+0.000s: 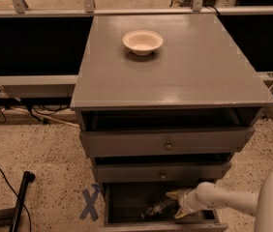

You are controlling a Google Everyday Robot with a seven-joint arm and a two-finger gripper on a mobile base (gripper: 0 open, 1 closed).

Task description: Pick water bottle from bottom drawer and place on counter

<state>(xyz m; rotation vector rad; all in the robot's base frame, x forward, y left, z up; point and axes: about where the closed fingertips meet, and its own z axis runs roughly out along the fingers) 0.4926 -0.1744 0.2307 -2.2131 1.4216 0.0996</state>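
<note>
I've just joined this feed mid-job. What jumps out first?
The white gripper reaches from the right into the open bottom drawer, fingers spread just beside the water bottle lying inside. Then the cream bowl toward the back of the grey counter, and a blue X on the floor left of the drawer.

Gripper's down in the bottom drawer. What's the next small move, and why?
Probably ease the gripper a little to the left over the water bottle, then close. Its fingers look spread apart, and the bottle seems to lie on the floor of the bottom drawer just at their tips, not yet clearly between them.
</note>
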